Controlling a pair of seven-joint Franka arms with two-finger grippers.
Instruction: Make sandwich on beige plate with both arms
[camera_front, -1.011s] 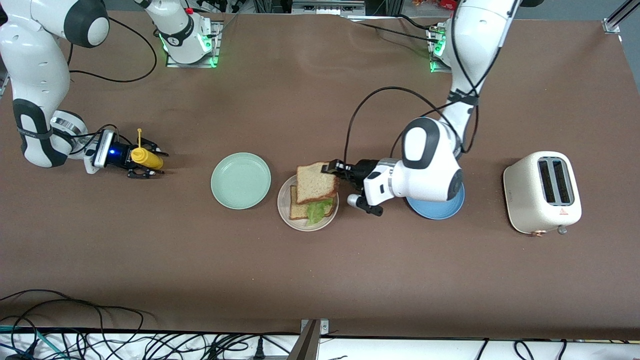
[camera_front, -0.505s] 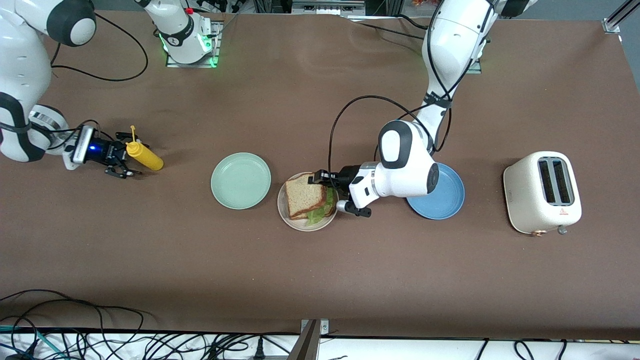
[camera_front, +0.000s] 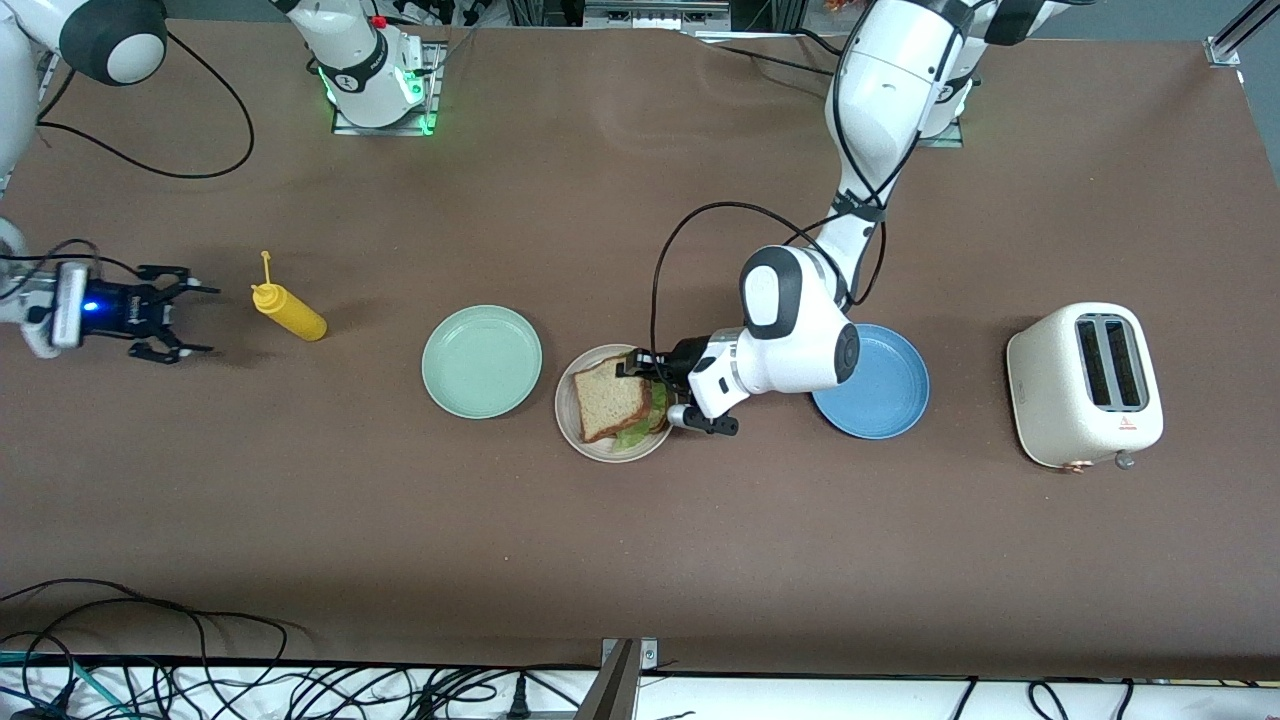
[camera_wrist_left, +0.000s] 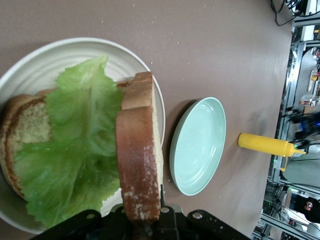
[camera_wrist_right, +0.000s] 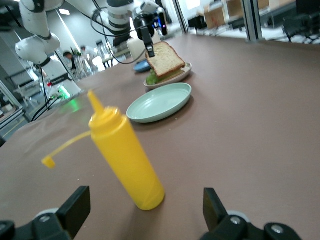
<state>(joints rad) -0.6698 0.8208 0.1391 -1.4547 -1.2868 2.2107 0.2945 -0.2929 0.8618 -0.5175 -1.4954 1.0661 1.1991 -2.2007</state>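
Note:
The beige plate (camera_front: 572, 420) lies mid-table with a bottom bread slice (camera_wrist_left: 27, 132) and a ruffled green lettuce leaf (camera_wrist_left: 75, 150) on it. A top bread slice (camera_front: 608, 400) lies tilted over the lettuce. My left gripper (camera_front: 636, 366) is shut on that slice's crust edge (camera_wrist_left: 140, 165), at the plate's rim toward the left arm's end. Most of the bottom slice is hidden. My right gripper (camera_front: 195, 320) is open and holds nothing; it is low over the table at the right arm's end, a short way from the yellow bottle (camera_front: 290, 312).
The yellow squeeze bottle (camera_wrist_right: 127, 157) stands upright with its tethered cap off. A pale mint-green plate (camera_front: 481, 361) lies beside the beige plate toward the right arm's end. A blue plate (camera_front: 890, 395) lies under the left arm. A cream toaster (camera_front: 1085, 385) stands at the left arm's end.
The left gripper has lowered the top bread slice onto the lettuce on the beige plate. The right gripper has let go of the yellow bottle, opened and pulled back from it.

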